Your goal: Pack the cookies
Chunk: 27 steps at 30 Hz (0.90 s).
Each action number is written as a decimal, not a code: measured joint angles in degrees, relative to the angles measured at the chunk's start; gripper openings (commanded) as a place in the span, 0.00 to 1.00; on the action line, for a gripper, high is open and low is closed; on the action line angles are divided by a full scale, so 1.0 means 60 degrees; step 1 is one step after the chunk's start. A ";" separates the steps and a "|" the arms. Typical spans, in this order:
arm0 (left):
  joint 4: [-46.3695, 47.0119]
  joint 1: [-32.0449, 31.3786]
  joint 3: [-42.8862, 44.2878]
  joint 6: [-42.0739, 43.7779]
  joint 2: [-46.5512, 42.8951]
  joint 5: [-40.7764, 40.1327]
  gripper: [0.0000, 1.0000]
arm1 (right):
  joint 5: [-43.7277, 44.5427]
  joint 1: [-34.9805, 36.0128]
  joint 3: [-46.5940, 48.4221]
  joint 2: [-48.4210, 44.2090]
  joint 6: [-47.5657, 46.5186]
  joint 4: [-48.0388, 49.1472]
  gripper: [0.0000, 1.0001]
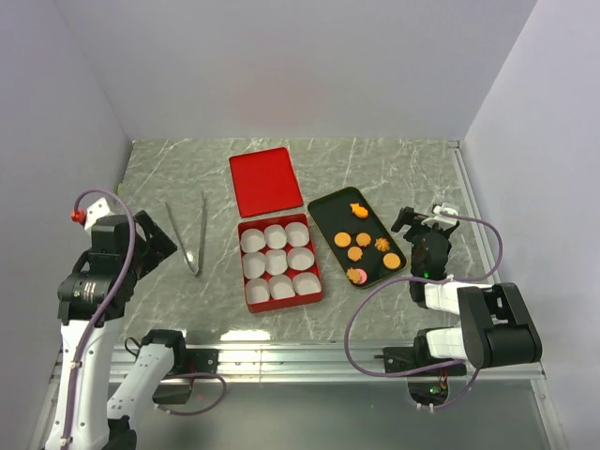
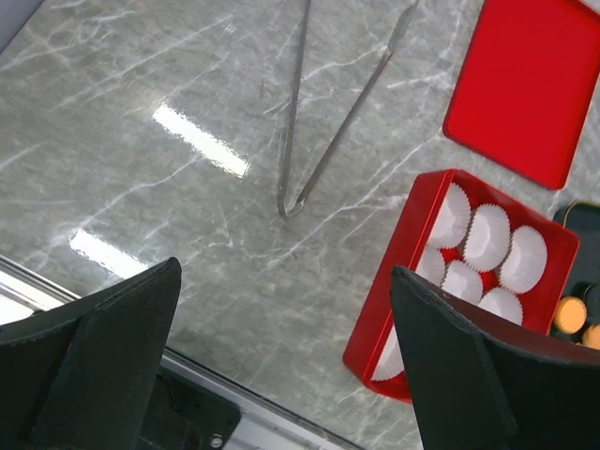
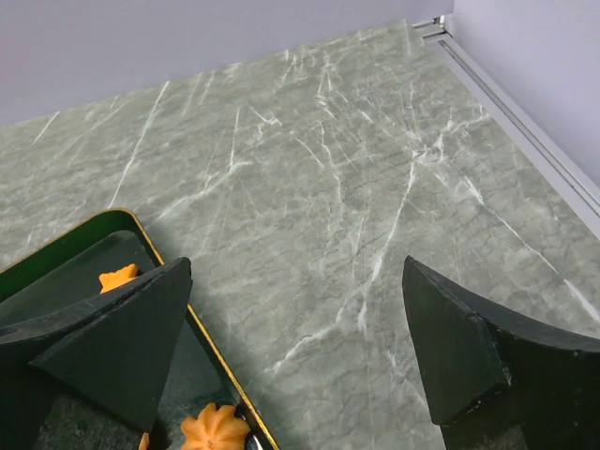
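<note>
Tabletop (image 1: 394, 169) work looks unstarted. Red box (image 1: 281, 304) holds nine empty paper cups (image 1: 277, 262), with its lid (image 1: 265, 180) lying beyond. Black tray (image 1: 330, 212), just right of the box, carries all eight cookies (image 1: 355, 253). Tongs (image 1: 187, 239) lie untouched. Left hand (image 2: 286, 272) and right hand (image 3: 298, 267) gape, holding nothing.

Cookies (image 1: 343, 239) orange, one pink; tray (image 1: 328, 208) black; box (image 1: 282, 303) red; table (image 1: 394, 169) grey-green, white-veined.

Grey-green, white-veined marble tabletop (image 1: 394, 164), plain pale walls (image 1: 300, 66) on three sides, soft overhead glare near the metal rail (image 1: 300, 356).
</note>
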 measured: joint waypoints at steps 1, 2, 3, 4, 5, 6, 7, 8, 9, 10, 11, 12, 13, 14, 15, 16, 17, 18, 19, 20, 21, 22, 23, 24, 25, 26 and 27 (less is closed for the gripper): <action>-0.0051 -0.0080 -0.0044 -0.0160 -0.0062 -0.0135 0.99 | 0.0000 0.0000 0.0004 0.0000 0.0000 0.0000 1.00; -0.0098 -0.0175 -0.0051 -0.0299 -0.0098 -0.0240 0.99 | 0.0000 0.0000 0.0004 0.0000 0.0000 0.0000 1.00; -0.0124 -0.0262 -0.0051 -0.0433 -0.0109 -0.0306 0.99 | 0.0000 0.0000 0.0000 0.0000 0.0000 0.0000 1.00; -0.0124 -0.0368 -0.0055 -0.0503 -0.0138 -0.0346 0.99 | 0.0000 0.0000 0.0000 0.0000 0.0000 0.0000 1.00; -0.0106 -0.0495 -0.0069 -0.0481 -0.0200 -0.0335 1.00 | 0.0000 0.0000 0.0004 0.0000 0.0000 0.0000 1.00; -0.0084 -0.0608 -0.0091 -0.0426 -0.0291 -0.0273 0.99 | 0.0000 0.0000 0.0000 0.0000 0.0000 0.0000 1.00; -0.0066 -0.0743 -0.0098 -0.0335 -0.0441 -0.0055 0.99 | 0.0000 0.0000 0.0004 0.0000 0.0000 0.0000 1.00; -0.0004 -0.0845 -0.0098 -0.0197 -0.0608 0.0175 0.99 | 0.0000 0.0000 0.0000 0.0000 0.0000 0.0000 1.00; 0.0073 -0.0907 -0.0098 -0.0124 -0.0747 0.0379 0.99 | 0.0000 0.0000 0.0000 0.0000 0.0000 0.0000 1.00; 0.0211 -0.0962 -0.0098 0.0033 -0.0951 0.0681 0.99 | 0.0000 0.0000 0.0000 0.0000 0.0000 0.0000 1.00; 0.0324 -0.0976 -0.0098 0.0131 -0.1140 0.0907 0.99 | 0.0000 0.0000 0.0000 0.0000 0.0000 0.0000 1.00; 0.0415 -0.0984 -0.0098 0.0240 -0.1300 0.1100 0.99 | 0.0000 0.0000 0.0000 0.0000 0.0000 0.0000 1.00; 0.0433 -0.0987 -0.0098 0.0233 -0.1362 0.1169 0.99 | 0.0000 0.0000 0.0000 0.0000 0.0000 0.0000 1.00; 0.0393 -0.0987 -0.0095 0.0168 -0.1344 0.1180 0.99 | 0.0000 0.0000 0.0000 0.0000 0.0000 0.0000 1.00; 0.0339 -0.0987 -0.0106 0.0058 -0.1235 0.1202 0.99 | 0.0000 0.0000 0.0000 0.0000 0.0000 0.0000 1.00; 0.0350 -0.0987 -0.0160 -0.0018 -0.1111 0.1264 0.99 | 0.0000 0.0000 0.0004 0.0000 0.0000 0.0000 1.00; 0.0419 -0.0987 -0.0295 -0.0087 -0.0958 0.1373 0.99 | 0.0000 0.0000 0.0000 0.0000 0.0000 0.0000 1.00; 0.0444 -0.0987 -0.0463 -0.0168 -0.0812 0.1453 0.99 | 0.0000 0.0000 0.0000 0.0000 0.0000 0.0000 1.00; 0.0459 -0.0987 -0.0685 -0.0233 -0.0612 0.1563 0.99 | 0.0000 0.0000 0.0004 0.0000 0.0000 0.0000 1.00; 0.0401 -0.0987 -0.0878 -0.0273 -0.0328 0.1643 0.99 | 0.0000 0.0000 0.0004 0.0000 0.0000 0.0000 1.00; 0.0273 -0.0987 -0.1009 -0.0295 0.0025 0.1701 0.99 | 0.0000 0.0000 0.0000 0.0000 0.0000 0.0000 1.00; 0.0182 -0.0987 -0.1093 -0.0317 0.0375 0.1716 1.00 | 0.0000 0.0000 0.0000 0.0000 0.0000 0.0000 1.00; 0.0091 -0.0987 -0.1177 -0.0357 0.0805 0.1716 0.99 | 0.0000 0.0000 0.0000 0.0000 0.0000 0.0000 1.00; 0.0051 -0.0987 -0.1249 -0.0364 0.1166 0.1716 1.00 | 0.0000 -0.0004 0.0000 0.0000 0.0000 0.0000 1.00; 0.0058 -0.0987 -0.1337 -0.0382 0.1523 0.1716 0.99 | 0.0000 0.0000 0.0000 0.0000 0.0000 0.0000 1.00; 0.0051 -0.0987 -0.1388 -0.0404 0.1781 0.1712 0.99 | 0.0000 0.0000 0.0000 0.0000 0.0000 0.0000 1.00; 0.0044 -0.0987 -0.1410 -0.0430 0.2055 0.1687 0.99 | 0.0000 0.0000 0.0000 0.0000 0.0000 0.0000 1.00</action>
